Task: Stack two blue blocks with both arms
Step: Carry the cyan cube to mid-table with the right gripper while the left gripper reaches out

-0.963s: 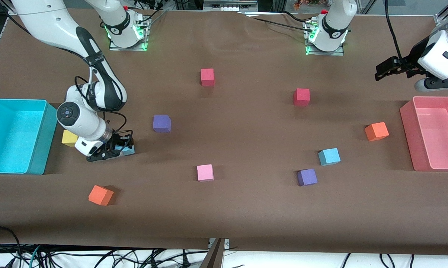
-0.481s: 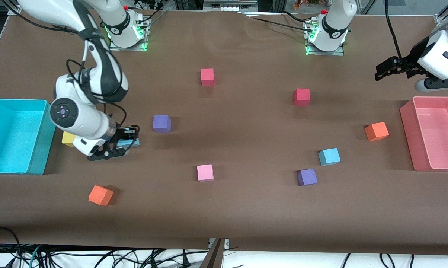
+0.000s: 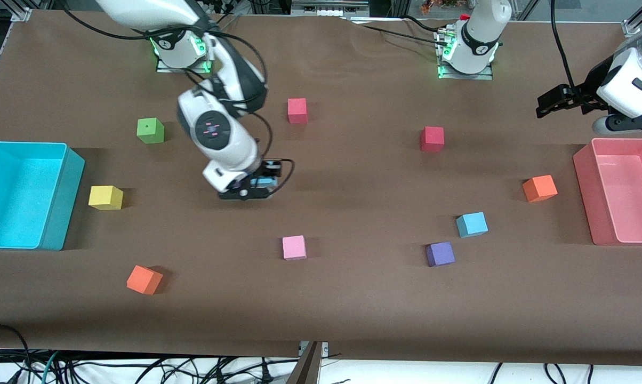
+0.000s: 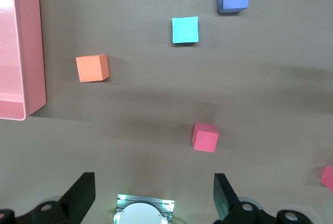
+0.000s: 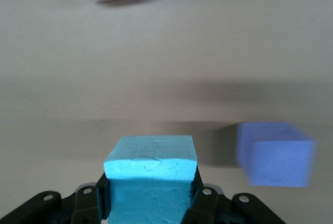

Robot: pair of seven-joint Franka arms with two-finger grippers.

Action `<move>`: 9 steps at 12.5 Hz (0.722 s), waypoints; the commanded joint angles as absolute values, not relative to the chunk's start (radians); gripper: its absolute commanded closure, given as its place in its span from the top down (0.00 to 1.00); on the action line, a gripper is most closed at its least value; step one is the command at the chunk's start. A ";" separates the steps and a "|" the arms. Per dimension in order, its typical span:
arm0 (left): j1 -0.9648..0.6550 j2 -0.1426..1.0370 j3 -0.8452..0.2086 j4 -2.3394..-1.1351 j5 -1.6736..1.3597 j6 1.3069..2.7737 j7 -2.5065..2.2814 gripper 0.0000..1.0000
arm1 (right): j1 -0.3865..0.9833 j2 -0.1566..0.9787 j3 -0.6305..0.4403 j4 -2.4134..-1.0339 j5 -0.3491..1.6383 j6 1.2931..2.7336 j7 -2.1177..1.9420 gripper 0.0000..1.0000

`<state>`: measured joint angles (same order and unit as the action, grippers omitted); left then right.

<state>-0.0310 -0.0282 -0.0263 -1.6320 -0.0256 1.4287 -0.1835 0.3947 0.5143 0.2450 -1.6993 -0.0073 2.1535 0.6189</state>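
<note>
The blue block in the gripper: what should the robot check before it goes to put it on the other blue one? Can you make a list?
1. Grip: the right gripper is shut on the held blue block. Ok.
2. Block lifted off the table: ok, it hangs in the air in the right wrist view.
3. Target: the other blue block sits alone on the table, top bare. Ok.
4. Neighbours: a purple block lies close to the target but apart from it. Ok, though take care.
5. Left gripper: open, waiting up by the pink bin, away from the target. Ok.
6. Held block square to the target: cannot tell.
</note>
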 commanded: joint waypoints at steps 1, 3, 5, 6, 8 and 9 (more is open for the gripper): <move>-0.031 -0.017 -0.025 -1.640 -0.041 1.471 -0.178 1.00 | 0.458 0.612 0.244 -1.677 -0.105 2.257 0.756 0.29; -0.032 0.000 -0.025 -1.660 -0.041 1.523 -0.176 1.00 | 0.482 0.676 0.244 -1.675 -0.141 2.351 0.816 0.29; -0.031 0.018 -0.025 -1.710 -0.041 1.625 -0.173 1.00 | 0.494 0.687 0.242 -1.677 -0.164 2.381 0.819 0.34; -0.031 0.032 -0.025 -1.730 -0.041 1.665 -0.173 1.00 | 0.494 0.687 0.242 -1.675 -0.193 2.381 0.821 0.65; -0.031 0.081 -0.023 -1.775 -0.041 1.774 -0.173 1.00 | 0.494 0.683 0.244 -1.675 -0.204 2.382 0.824 1.00; -0.029 0.109 -0.023 -1.814 -0.040 1.852 -0.173 1.00 | 0.494 0.672 0.245 -1.675 -0.203 2.382 0.819 1.00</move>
